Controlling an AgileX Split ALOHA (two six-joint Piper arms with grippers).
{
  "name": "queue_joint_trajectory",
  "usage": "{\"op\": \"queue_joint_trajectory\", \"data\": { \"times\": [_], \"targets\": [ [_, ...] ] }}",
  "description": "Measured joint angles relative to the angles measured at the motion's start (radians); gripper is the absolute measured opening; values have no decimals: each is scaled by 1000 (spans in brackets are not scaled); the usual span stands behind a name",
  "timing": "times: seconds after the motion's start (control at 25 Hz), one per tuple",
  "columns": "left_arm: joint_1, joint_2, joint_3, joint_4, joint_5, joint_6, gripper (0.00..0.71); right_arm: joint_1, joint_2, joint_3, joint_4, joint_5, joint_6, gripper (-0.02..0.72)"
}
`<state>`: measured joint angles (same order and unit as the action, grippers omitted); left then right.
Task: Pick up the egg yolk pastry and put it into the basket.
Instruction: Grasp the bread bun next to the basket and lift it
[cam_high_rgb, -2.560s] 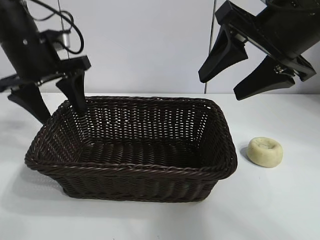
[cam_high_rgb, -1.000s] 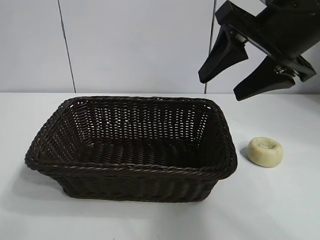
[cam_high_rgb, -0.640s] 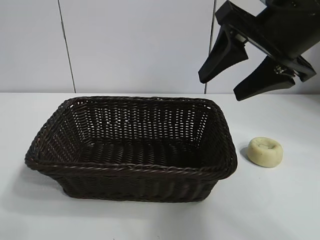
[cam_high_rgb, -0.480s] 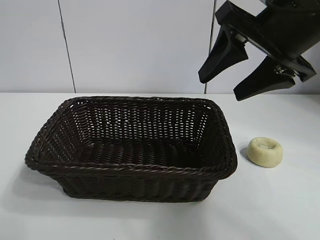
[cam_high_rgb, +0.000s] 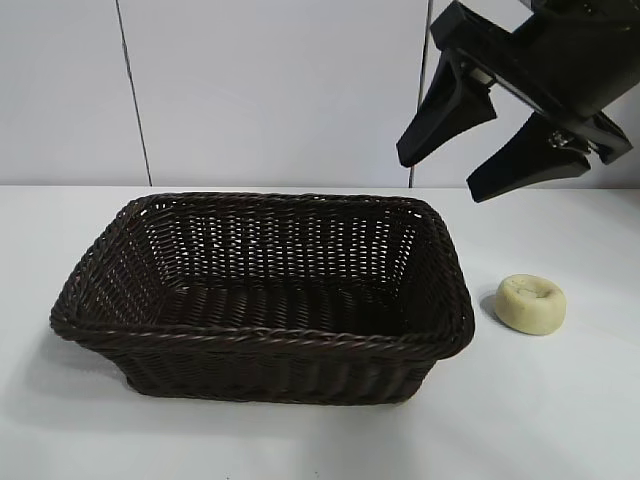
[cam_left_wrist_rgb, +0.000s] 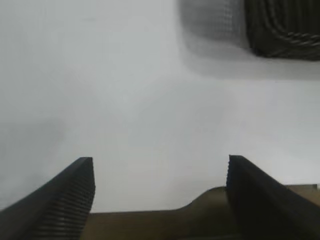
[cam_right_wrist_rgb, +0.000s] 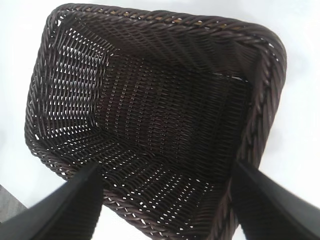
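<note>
Pre-grasp: right hand (cam_high_rgb: 435, 178) hangs high, fingers apart, over basket (cam_high_rgb: 262, 340) rim; egg yolk pastry (cam_high_rgb: 530, 303) sits on table (cam_high_rgb: 560, 420) just beside it; next, shift over and descend; left hand (cam_left_wrist_rgb: 160, 167) spread, moving.

**Right wrist cam: basically all basket**

The basket (cam_right_wrist_rgb: 165, 125) fills nearly the whole shot, seen from high above so you look straight down inside it. Dark brown wicker, braided rim running round the edge, and light pokes through gaps in the weave on the wall toward 9 o'clock. Nothing is visible inside it. The right gripper (cam_right_wrist_rgb: 167, 200) has its two dark fingers (cam_right_wrist_rgb: 70, 205) spread wide, coming in at about 7 and 5 o'clock. White table (cam_right_wrist_rgb: 300, 100) shows around the outside, mostly at 3 o'clock.
</note>
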<state>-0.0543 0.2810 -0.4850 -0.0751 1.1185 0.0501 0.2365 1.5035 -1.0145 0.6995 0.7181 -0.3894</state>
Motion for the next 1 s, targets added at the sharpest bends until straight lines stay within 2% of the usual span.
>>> {"op": "queue_joint_trajectory", "data": {
  "times": [0.16, 0.56, 0.68, 0.8, 1.0],
  "targets": [
    [0, -70, 1, -4, 0, 0, 535, 0, 0, 0, 0, 0, 0, 519],
    [0, -76, 6, -5, 0, 0, 535, 0, 0, 0, 0, 1, 0, 519],
    [0, -90, 6, -5, 0, 0, 535, 0, 0, 0, -4, 26, 0, 519],
    [0, -157, 6, -5, 0, -1, 535, 0, 0, 0, -31, 51, 9, 519],
    [0, -293, 5, -5, 7, -1, 535, 0, 0, 0, -128, 60, 100, 519]
  ]
}}
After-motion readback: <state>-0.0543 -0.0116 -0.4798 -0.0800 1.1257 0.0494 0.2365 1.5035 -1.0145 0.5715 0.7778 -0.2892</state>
